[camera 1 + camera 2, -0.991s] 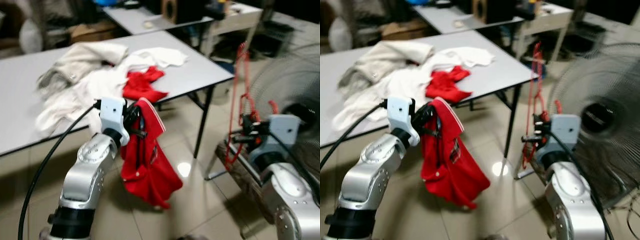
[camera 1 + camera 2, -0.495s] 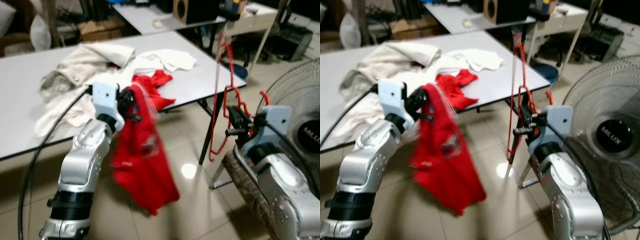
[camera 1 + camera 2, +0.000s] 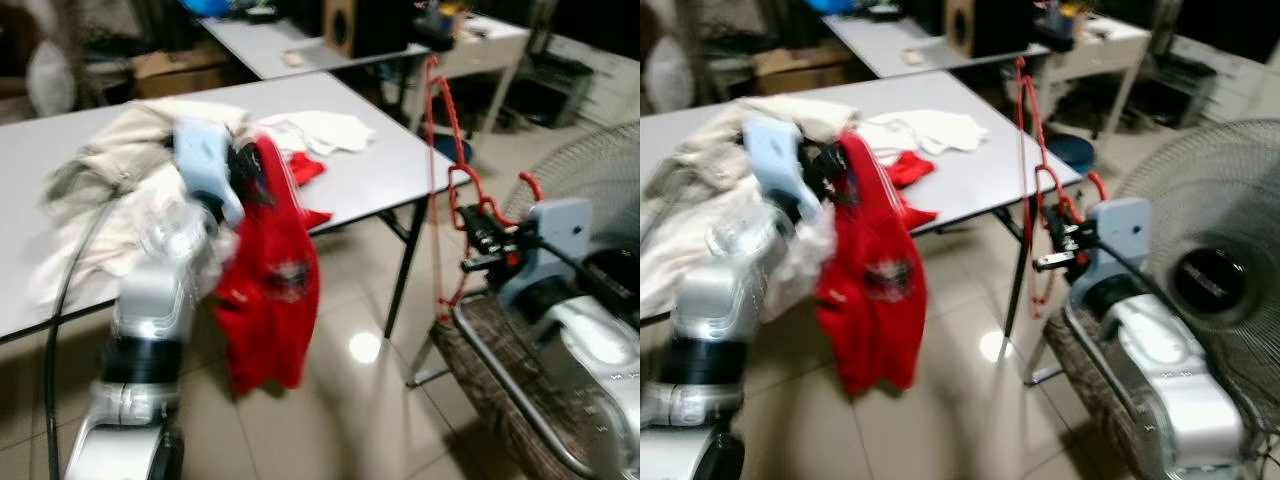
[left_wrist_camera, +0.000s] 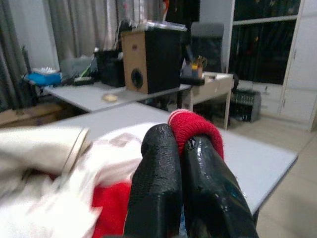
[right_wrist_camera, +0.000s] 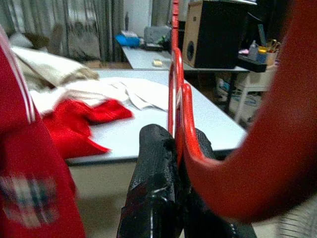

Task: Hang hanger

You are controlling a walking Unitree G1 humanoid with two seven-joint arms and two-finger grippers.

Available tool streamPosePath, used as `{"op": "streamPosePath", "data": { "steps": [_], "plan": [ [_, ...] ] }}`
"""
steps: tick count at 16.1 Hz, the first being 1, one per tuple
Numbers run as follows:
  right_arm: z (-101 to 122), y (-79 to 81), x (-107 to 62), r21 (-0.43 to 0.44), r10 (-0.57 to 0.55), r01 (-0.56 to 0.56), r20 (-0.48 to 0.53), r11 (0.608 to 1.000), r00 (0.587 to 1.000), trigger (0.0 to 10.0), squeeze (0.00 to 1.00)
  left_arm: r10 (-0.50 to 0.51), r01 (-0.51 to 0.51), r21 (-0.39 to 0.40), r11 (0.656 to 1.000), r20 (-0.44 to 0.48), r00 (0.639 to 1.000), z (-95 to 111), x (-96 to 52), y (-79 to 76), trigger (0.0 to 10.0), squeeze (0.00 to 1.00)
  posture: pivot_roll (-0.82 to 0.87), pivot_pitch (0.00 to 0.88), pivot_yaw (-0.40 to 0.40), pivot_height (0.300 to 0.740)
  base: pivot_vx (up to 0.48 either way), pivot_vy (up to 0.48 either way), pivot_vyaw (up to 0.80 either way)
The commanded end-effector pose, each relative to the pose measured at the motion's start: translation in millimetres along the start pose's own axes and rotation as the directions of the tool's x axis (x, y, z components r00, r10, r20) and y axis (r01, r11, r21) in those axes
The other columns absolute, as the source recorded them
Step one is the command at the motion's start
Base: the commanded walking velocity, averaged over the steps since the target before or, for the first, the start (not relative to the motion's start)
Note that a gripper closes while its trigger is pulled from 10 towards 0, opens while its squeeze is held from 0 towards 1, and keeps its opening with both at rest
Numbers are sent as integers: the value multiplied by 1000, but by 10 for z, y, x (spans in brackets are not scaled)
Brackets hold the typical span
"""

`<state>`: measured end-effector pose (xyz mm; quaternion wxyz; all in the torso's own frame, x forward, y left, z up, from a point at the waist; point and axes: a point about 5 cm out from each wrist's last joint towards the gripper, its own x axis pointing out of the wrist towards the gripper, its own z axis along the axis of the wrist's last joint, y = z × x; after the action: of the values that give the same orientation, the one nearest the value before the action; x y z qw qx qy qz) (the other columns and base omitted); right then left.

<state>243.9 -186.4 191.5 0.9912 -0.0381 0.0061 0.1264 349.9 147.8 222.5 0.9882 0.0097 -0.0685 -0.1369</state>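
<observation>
A grey folding table (image 3: 380, 170), its near corner serving here as the landmark, is standing in a cluttered workroom and is carrying a heap of pale clothes (image 3: 110, 190); a pedestal fan (image 3: 1200, 270) is standing beyond that corner. The left gripper (image 4: 181, 148), its fingers pinched together on a red shirt (image 3: 270, 290), is holding the garment up so that it is dangling in front of the table's edge. The right gripper (image 3: 478, 240), clamped on a red hanger (image 3: 445, 190), is holding it just off the corner, long axis roughly vertical. Hanger and shirt are hanging well apart, so the next step probably calls for bringing them together.
</observation>
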Motion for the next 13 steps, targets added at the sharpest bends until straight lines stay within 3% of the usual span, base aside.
{"op": "streamPosePath", "data": {
  "steps": [1,3,5,9,12,13],
  "plan": [
    [60,-31,-5,-16,45,-45,8,999,999,10000,0,-10,8,28,1000,60,998,196,106,-3,10000,0,-197,0,21,740,292,0,0],
    [133,24,-27,-22,133,-132,42,991,990,10000,0,17,-19,40,999,62,998,322,227,98,10000,0,-201,0,27,740,324,0,0],
    [96,102,-14,-110,137,-133,29,985,990,10000,0,17,-20,39,999,68,998,355,264,92,10000,0,-201,0,27,740,337,0,0],
    [105,47,-24,-168,140,-134,26,977,990,10000,0,-6,2,46,999,78,997,402,351,47,10000,0,-200,0,28,740,337,0,756],
    [133,-10,-111,-169,264,-259,9,951,964,10000,0,5,-12,79,997,89,996,519,463,116,10000,0,-193,0,27,740,337,0,0],
    [171,14,-184,-174,364,-358,2,918,932,10000,0,8,-19,104,994,103,995,602,520,155,10000,0,-188,0,28,740,337,0,0]
  ]
}}
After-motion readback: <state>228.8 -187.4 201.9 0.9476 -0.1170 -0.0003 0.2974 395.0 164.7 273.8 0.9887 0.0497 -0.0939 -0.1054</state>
